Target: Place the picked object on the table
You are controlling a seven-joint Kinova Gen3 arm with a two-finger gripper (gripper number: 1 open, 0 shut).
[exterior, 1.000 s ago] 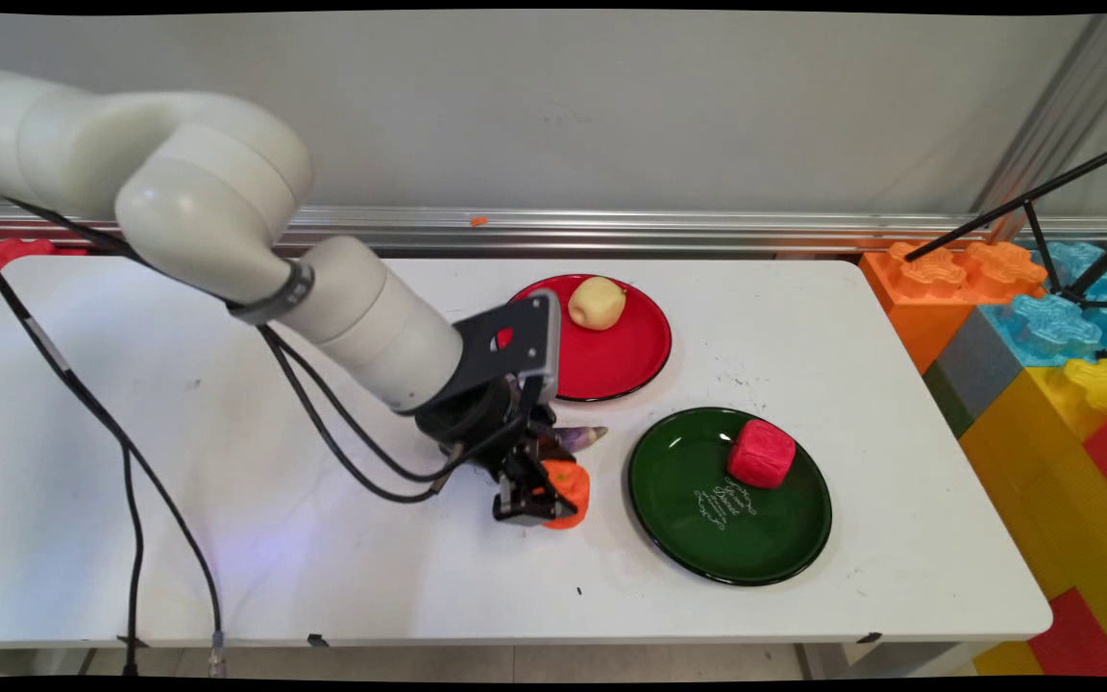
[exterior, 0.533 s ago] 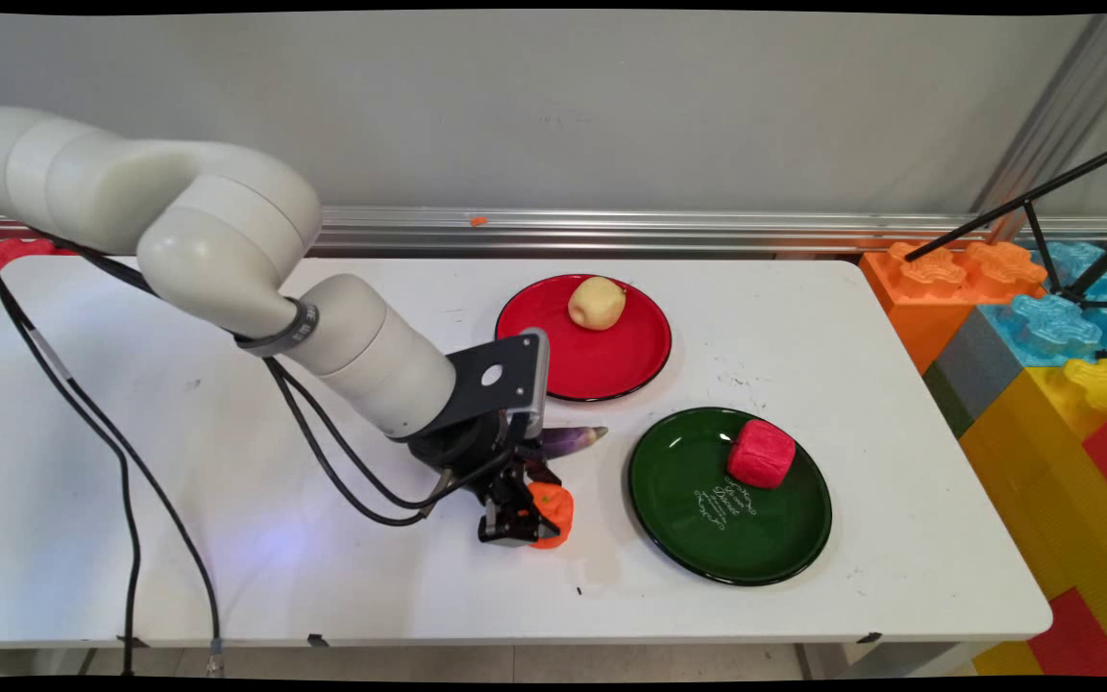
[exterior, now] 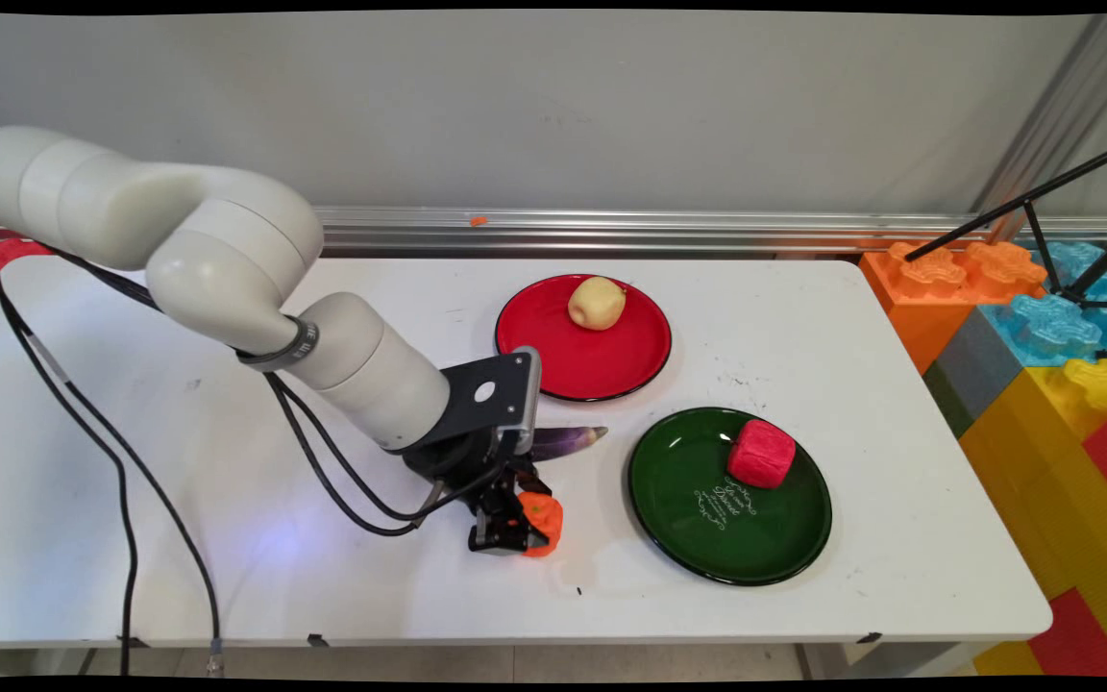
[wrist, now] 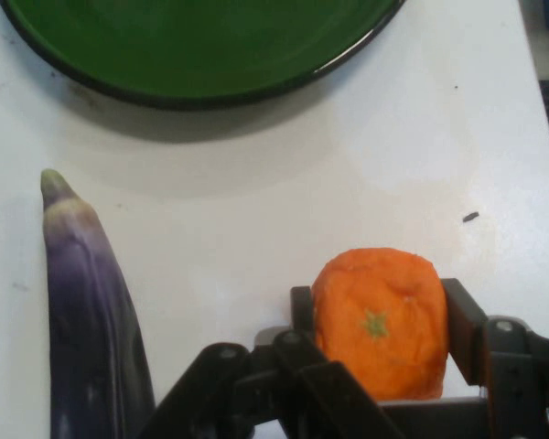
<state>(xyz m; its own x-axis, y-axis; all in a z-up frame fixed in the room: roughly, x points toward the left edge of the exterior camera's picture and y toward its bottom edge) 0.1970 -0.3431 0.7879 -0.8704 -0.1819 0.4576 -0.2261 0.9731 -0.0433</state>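
So going left to right, using the dark green glossy round plate (exterior: 707, 538) as my anchor: way off to its left the white table (exterior: 111, 461) just has black cables (exterior: 121, 481) draped over it, hanging off the arm. Closer in, still left of the green plate, the black two-finger tool (exterior: 515, 519) sits low at the table and is pinching a small squishy orange fruit toy with a green star-shaped stem mark (exterior: 540, 522). In the hand view you can see it clearly: the orange toy (wrist: 380, 325) is wedged between the two fingers (wrist: 462, 329), one pressing each side, and it sits right at the table surface. Can't tell if it's resting on the table or a hair off it.

Just above that, also left of the green plate, a long glossy purple eggplant toy (exterior: 568, 440) lies flat on the table, its pale tip pointing toward the plate. In the hand view the eggplant (wrist: 87, 311) is beside the tool, not touching the orange toy, with the green plate's rim (wrist: 201, 91) a little way past its tip.

Up and to the left of the green plate, further back, there's a shiny red round plate (exterior: 602, 360) with a pale yellow apple-looking toy (exterior: 597, 302) on its far part.

On the green plate itself, a red-pink rounded cube-ish fruit toy (exterior: 761, 454) sits toward the far right side. To the plate's right, past the table edge, giant orange, blue, yellow and red toy building blocks (exterior: 1044, 336) are stacked up.
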